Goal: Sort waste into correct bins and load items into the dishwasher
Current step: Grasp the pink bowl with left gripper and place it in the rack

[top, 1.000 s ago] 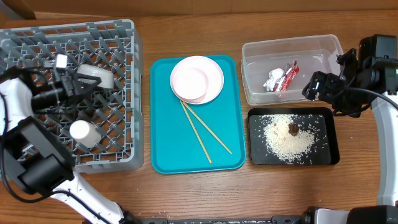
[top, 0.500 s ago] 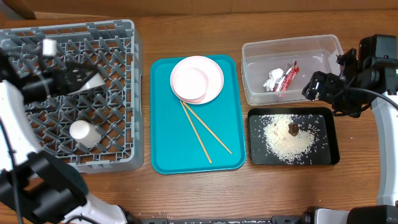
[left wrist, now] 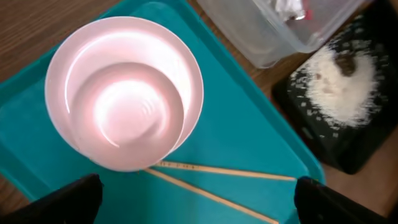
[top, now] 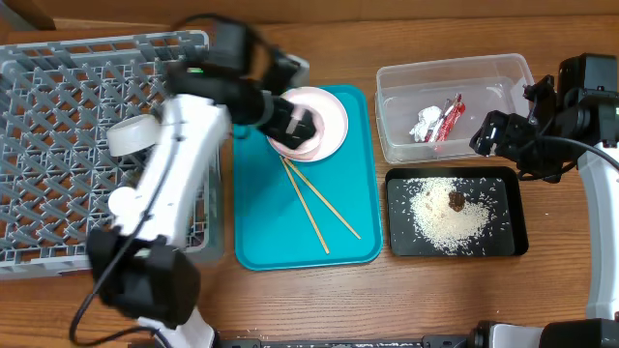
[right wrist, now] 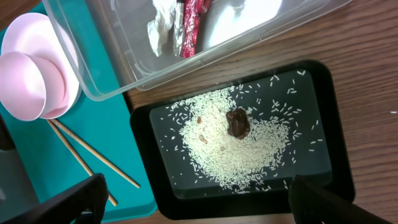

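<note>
Two chopsticks [left wrist: 224,171] lie on the teal tray [left wrist: 249,118] beneath the left fingers [left wrist: 65,198], which are spread wide and empty. Beyond them, the pink bowl [left wrist: 127,118] sits on the white plate [left wrist: 155,43]. The right wrist view shows the right fingers [right wrist: 68,199] spread and empty above the rice [right wrist: 211,152] in the black tray [right wrist: 314,165]. Farther on, both wrappers [right wrist: 186,22] lie in the clear tub [right wrist: 267,28].

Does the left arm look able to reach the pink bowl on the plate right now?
Probably yes. The left gripper hangs open over the tray, well above the pink bowl. The bowl sits in the white plate with nothing covering it, and the chopsticks lie off to one side.
</note>
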`<control>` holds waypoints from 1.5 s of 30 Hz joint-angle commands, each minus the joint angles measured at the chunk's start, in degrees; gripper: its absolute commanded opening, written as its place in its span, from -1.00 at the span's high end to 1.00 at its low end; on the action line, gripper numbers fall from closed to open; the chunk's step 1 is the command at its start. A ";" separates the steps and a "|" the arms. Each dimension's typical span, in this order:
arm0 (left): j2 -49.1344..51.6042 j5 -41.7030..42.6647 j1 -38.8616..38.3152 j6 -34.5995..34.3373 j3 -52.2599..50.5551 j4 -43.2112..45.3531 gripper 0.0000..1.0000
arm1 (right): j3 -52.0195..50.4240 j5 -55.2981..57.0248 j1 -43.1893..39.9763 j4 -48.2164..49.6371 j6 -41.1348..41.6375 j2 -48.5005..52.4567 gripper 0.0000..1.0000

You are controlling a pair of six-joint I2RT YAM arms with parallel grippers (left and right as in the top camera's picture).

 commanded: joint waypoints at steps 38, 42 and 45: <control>15.82 36.92 32.17 -3.26 25.83 -6.97 0.92 | 1.46 -0.02 -0.13 -0.39 -0.20 -0.48 -0.89; 20.87 46.38 37.07 -1.64 25.83 -5.77 0.92 | 1.46 -0.02 -0.13 -0.57 -0.20 -0.48 -0.89; 24.81 49.99 39.21 -1.62 25.83 -3.78 0.91 | 1.46 -0.02 -0.13 -0.79 -0.20 -0.48 -0.89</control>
